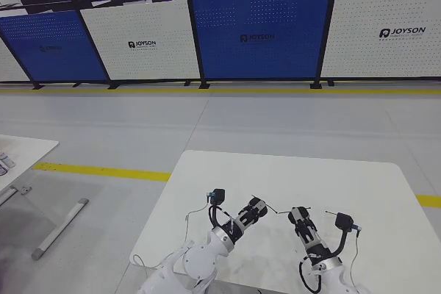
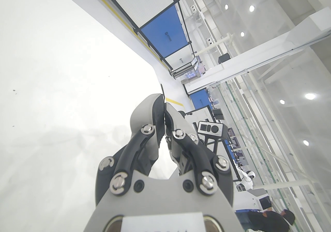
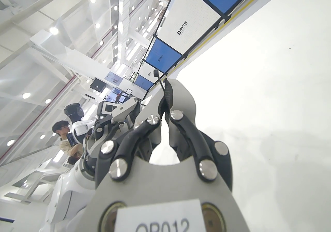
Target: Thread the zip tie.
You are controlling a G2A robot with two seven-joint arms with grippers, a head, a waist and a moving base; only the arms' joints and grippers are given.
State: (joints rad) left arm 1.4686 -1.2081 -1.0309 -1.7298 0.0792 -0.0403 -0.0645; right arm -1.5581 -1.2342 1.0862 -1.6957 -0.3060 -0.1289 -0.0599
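Above the front part of the white table [image 1: 294,173], my two grippers hang side by side with their tips close together. The thin black zip tie [image 1: 268,206] runs between them. My left gripper [image 1: 259,209] [image 2: 164,99] is shut on one end of the zip tie, and a short black tip [image 2: 162,89] pokes out past its fingertips. My right gripper [image 1: 298,213] [image 3: 166,85] is shut on the other end, where the strip and its small square head [image 3: 156,72] stick out beyond the pads. The left gripper [image 3: 126,108] also appears nearby in the right wrist view.
The table's surface is bare and white, its far edge [image 1: 287,154] meeting open grey floor. A second white table [image 1: 15,158] with small items stands at far left. Blue and white fence panels [image 1: 257,37] line the back, behind a yellow floor line.
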